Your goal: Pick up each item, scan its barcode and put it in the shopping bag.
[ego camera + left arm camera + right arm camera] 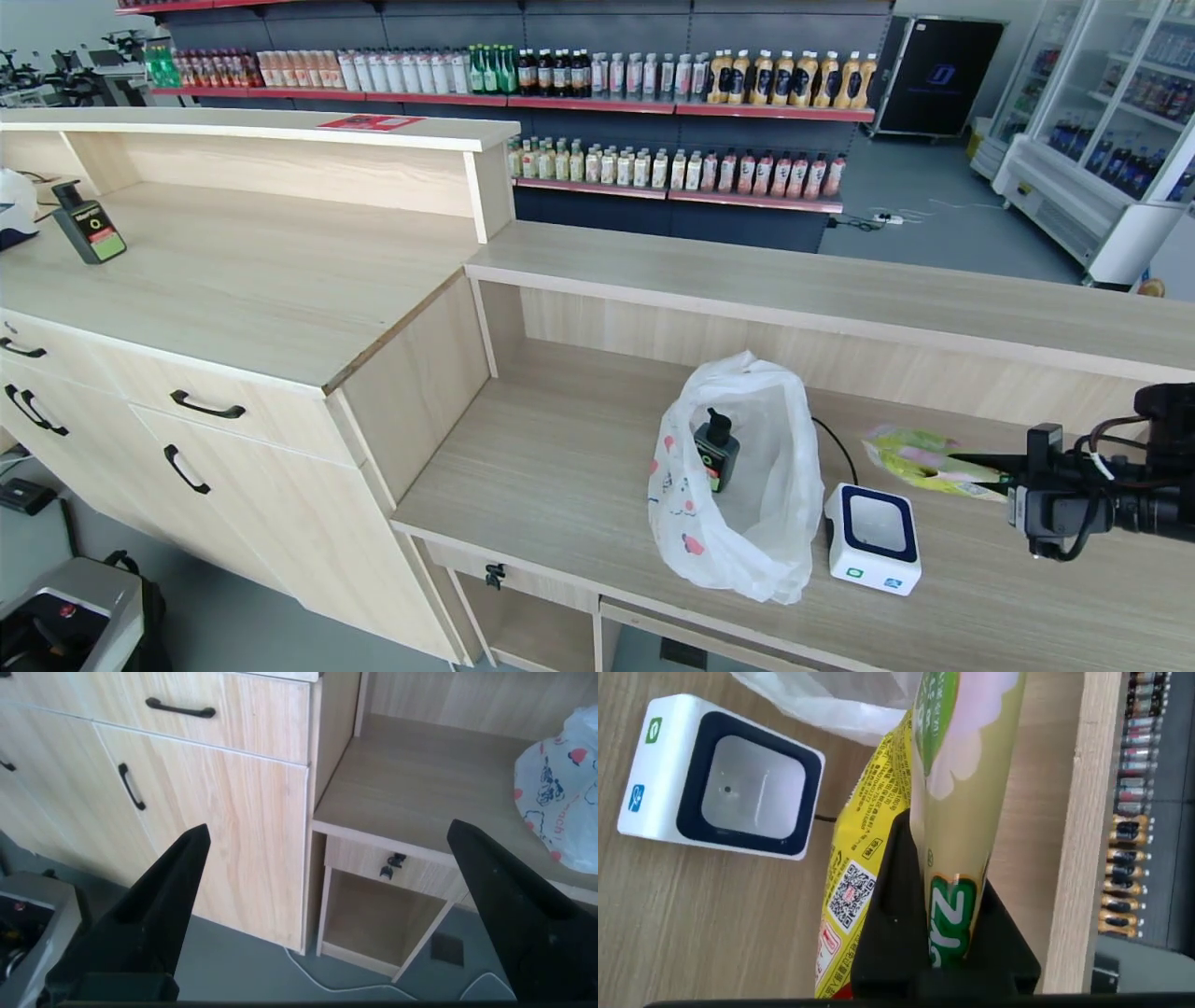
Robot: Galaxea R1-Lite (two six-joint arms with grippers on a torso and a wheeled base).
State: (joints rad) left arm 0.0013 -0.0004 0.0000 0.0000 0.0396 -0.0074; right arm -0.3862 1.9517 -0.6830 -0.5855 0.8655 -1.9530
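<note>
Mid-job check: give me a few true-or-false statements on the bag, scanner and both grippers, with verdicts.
1. The shopping bag already holds a pump bottle. True.
2. The scanner stands inside the bag. False: it stands beside the bag on the counter.
3. The right gripper is shut on a snack packet. True.
4. The left gripper holds a bottle. False: its jaws are open and empty.
</note>
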